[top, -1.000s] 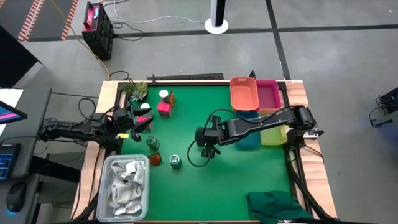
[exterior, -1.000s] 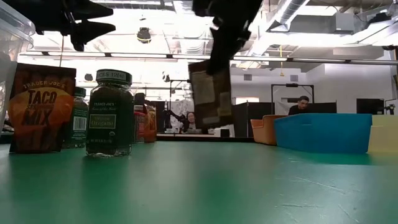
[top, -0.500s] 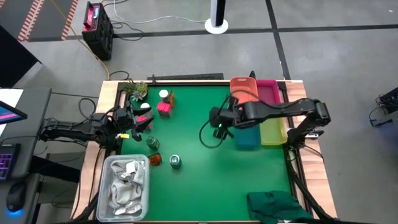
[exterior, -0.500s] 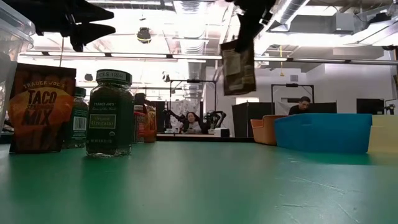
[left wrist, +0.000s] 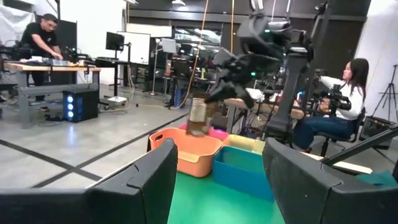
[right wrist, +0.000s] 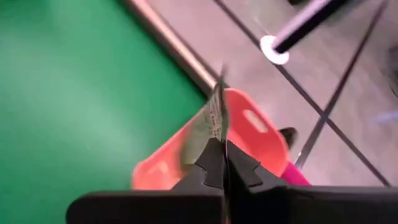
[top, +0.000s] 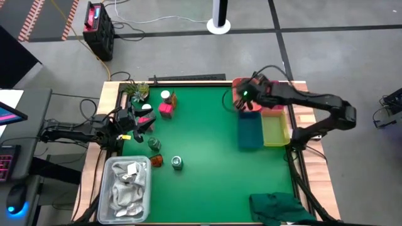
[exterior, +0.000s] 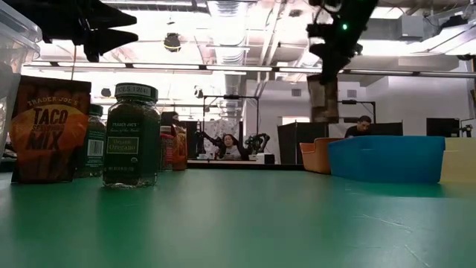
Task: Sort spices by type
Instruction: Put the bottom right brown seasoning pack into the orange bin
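My right gripper [top: 241, 98] is shut on a brown spice packet [exterior: 323, 97] and hovers over the orange bin [top: 247, 92] at the table's far right. The packet also shows in the left wrist view [left wrist: 198, 117] above that bin. My left gripper [top: 144, 123] waits open at the table's left side, above the spices. Standing on the green mat are a pink-red box [top: 166, 108], a white-capped jar [top: 165, 95], a dark jar [top: 154, 144], an orange-brown packet [top: 157, 161] and a green-capped jar [top: 177, 163]. A taco mix packet [exterior: 48, 126] and an oregano jar [exterior: 132, 134] show in the low view. My right gripper pinches the packet's upper edge [right wrist: 217, 127] between its two fingers, coming from above and pointing down. The packet hangs below the fingers [exterior: 329, 52], lifted clear of table and bins, and shows edge-on in the right wrist view.
Beside the orange bin stand a pink bin [top: 272, 94], a blue bin [top: 249, 130] and a yellow bin [top: 277, 129]. A clear tub of white rags [top: 129, 187] sits at the near left, a green cloth [top: 279, 207] at the near right, a spiky plant [top: 137, 90] at the far left.
My right gripper has carried the packet from over the table's middle toward the far right and upward, ending above the orange bin. It stayed shut on the packet, which turned from face-on to nearly edge-on in the low view.
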